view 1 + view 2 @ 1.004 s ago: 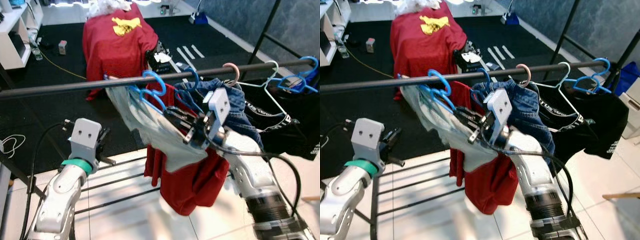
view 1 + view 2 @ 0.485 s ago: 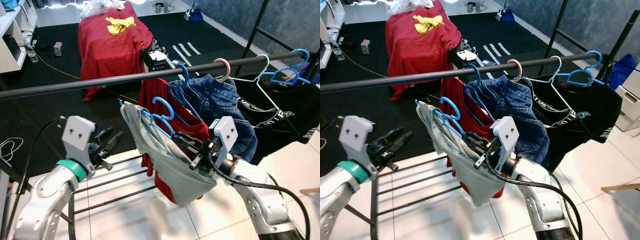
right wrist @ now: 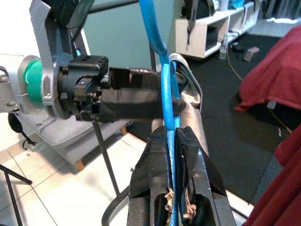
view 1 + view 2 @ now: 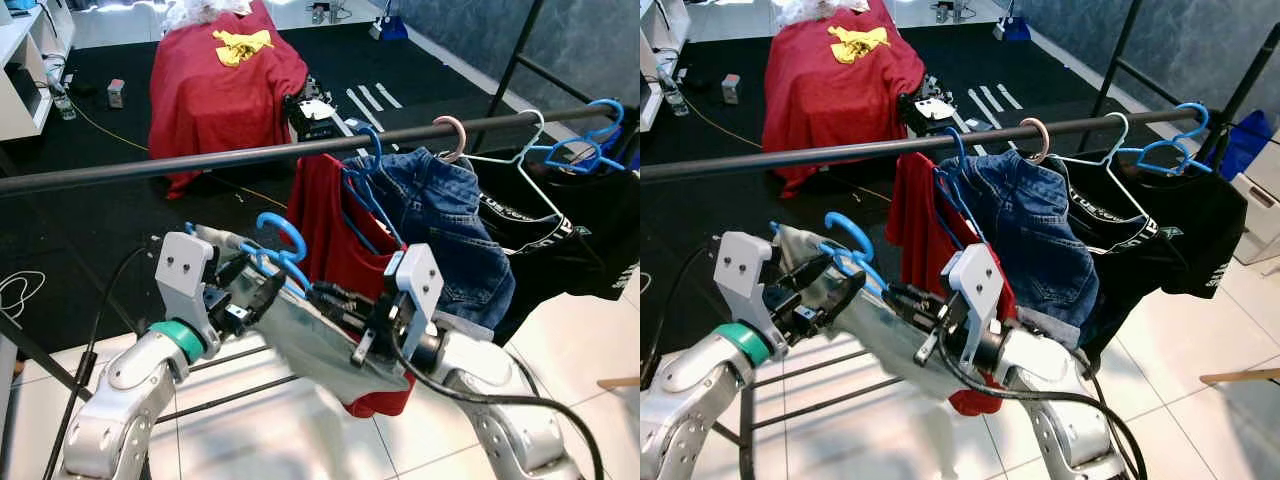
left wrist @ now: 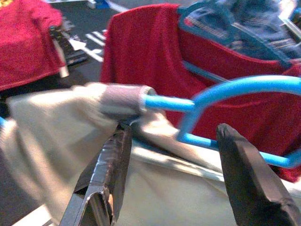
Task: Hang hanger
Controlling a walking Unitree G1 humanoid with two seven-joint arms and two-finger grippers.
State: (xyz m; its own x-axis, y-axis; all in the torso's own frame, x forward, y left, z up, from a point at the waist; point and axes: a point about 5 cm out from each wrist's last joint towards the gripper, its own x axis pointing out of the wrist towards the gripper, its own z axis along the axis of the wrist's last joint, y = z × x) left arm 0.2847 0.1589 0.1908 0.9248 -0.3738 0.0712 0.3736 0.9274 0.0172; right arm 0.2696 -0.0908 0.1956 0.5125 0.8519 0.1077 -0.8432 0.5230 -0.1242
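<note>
A blue hanger (image 4: 283,238) carrying a pale grey garment (image 4: 310,345) is held tilted below the dark rail (image 4: 200,162), its hook free of the rail. My right gripper (image 4: 327,298) is shut on the hanger's thin blue wire (image 3: 170,127) just under the hook. My left gripper (image 4: 257,290) is at the hanger's left shoulder. Its two fingers (image 5: 115,155) stand open, with the blue bar (image 5: 169,103) and grey cloth (image 5: 56,122) between them.
On the rail hang a red shirt (image 4: 330,225), a denim piece (image 4: 440,215) and a black garment (image 4: 570,235), with a black shirt on a blue hanger (image 4: 590,150) at the far right. A red-draped object (image 4: 225,85) stands on the black floor behind. Low rack bars (image 4: 230,360) cross under my arms.
My right gripper has carried the hanger and grey garment lower and leftward. My left gripper has come up to it and now straddles its left shoulder.
</note>
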